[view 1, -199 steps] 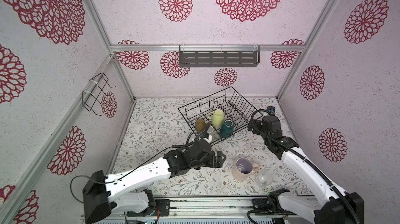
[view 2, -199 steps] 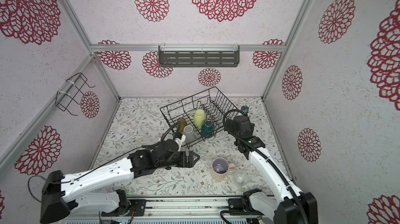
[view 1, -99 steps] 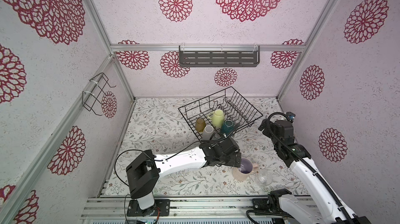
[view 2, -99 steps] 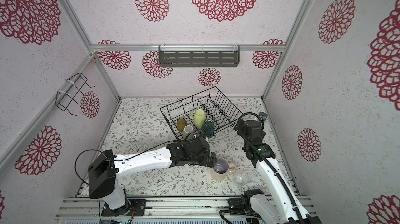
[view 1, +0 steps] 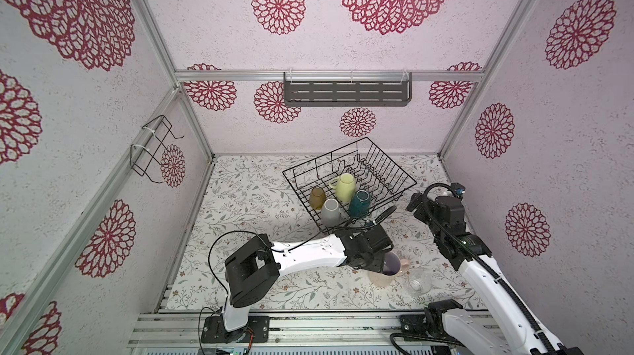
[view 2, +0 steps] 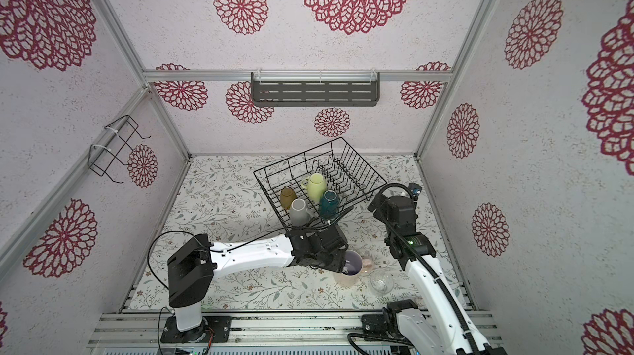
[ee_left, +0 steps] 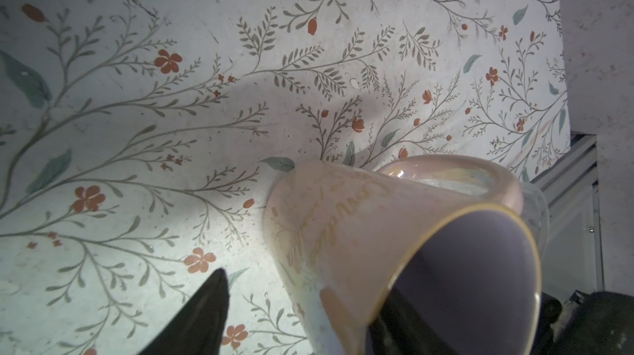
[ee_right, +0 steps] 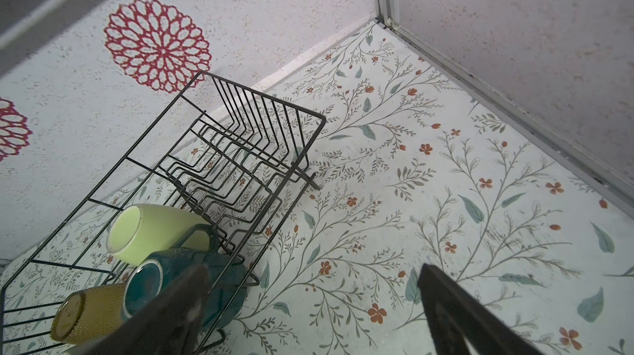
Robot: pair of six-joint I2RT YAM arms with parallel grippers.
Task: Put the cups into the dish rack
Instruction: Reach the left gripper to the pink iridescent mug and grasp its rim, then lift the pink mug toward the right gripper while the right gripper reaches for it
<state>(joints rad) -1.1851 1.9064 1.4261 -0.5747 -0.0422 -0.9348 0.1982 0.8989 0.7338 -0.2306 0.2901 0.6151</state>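
Right wrist view: teal mug [ee_right: 145, 284], yellow-green mug [ee_right: 137, 233] inside dish rack [ee_right: 264, 95]

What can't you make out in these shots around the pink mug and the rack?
Left gripper jaws: in both top views the arm's own wrist covers them, so a grip on the large pink mug is unclear.
Small clear glass: left wrist view, mostly behind that mug.
Mug's gold lettering: left wrist view, blurred, unreadable.
Light grey mug: right wrist view, almost wholly cut off by the frame edge.
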